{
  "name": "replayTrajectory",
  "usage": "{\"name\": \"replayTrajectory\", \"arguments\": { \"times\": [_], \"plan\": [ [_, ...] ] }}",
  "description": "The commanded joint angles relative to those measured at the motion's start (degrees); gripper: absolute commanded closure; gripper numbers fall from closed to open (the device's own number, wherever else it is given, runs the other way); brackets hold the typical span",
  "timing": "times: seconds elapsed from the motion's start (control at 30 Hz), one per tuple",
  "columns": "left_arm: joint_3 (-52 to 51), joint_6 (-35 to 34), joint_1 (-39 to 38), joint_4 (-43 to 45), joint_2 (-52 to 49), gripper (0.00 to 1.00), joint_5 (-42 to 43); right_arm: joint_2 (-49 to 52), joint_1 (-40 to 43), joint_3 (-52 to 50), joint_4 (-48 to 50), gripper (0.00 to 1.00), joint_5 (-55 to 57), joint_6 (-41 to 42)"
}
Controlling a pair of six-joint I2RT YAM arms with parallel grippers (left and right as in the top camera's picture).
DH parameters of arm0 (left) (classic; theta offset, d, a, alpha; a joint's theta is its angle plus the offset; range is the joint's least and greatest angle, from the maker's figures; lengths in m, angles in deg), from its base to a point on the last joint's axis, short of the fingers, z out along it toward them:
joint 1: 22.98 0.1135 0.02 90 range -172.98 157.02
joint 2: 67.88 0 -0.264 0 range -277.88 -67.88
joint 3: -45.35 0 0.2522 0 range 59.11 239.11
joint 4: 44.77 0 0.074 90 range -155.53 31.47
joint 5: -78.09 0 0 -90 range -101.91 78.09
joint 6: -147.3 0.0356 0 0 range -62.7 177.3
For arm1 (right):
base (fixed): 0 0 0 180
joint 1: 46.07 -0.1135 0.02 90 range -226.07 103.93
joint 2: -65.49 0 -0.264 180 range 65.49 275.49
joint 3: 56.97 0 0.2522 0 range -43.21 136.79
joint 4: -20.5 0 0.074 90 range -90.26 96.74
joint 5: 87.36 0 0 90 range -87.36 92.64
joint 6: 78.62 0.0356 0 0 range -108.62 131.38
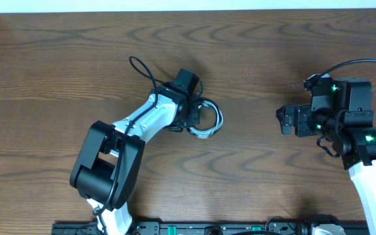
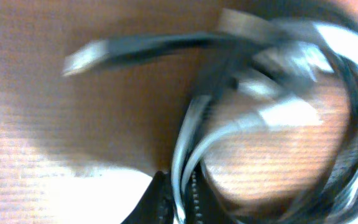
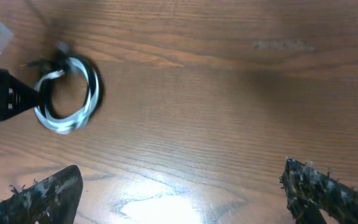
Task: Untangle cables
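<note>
The left jaws nip the cables (image 1: 213, 123), the right jaws hang wide and well apart, so a lone pull may merely drag the whole coil along.

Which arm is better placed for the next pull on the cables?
Left. The left gripper sits at the cables, its fingers either side of a white strand; the right gripper is open, well away.
</note>
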State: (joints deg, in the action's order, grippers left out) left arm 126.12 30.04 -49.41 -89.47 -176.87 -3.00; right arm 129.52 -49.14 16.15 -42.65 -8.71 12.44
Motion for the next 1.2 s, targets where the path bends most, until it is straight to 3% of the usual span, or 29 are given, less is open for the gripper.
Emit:
{"name": "replayTrajectory", "arguments": {
  "times": [0.0, 0.17, 0.43, 0.83, 1.03, 1.17],
  "plan": [
    [0.17, -0.5, -1.05, -3.02, -0.55, 0.93, -0.11, 0.07, 0.72, 1.22, 0.39, 0.01, -3.5, 0.66],
    [0.17, 9.81, -4.48, -5.05, -0.55, 0.93, 2.89, 0.72, 0.72, 1.18, 0.81, 0.01, -6.25, 0.66],
    [0.2, 14.14, -7.13, -4.85, -0.35, 0.92, 5.6, 5.05, -0.24, -0.46, 0.72, 0.09, -11.34, 0.66],
    [0.26, 15.21, -6.64, -5.01, 10.08, 0.93, 13.0, 17.94, -7.32, -0.55, 1.6, 0.09, -11.93, 0.83],
    [0.26, 14.49, -6.64, -5.46, 12.09, 0.93, 13.0, 26.53, -10.1, -0.55, 3.37, 0.2, -12.2, 0.85],
    [0.24, 12.44, -6.64, -5.44, 12.02, 0.93, 13.0, 30.69, -11.43, -0.57, 3.58, 0.21, -15.04, 0.87]
  ]
}}
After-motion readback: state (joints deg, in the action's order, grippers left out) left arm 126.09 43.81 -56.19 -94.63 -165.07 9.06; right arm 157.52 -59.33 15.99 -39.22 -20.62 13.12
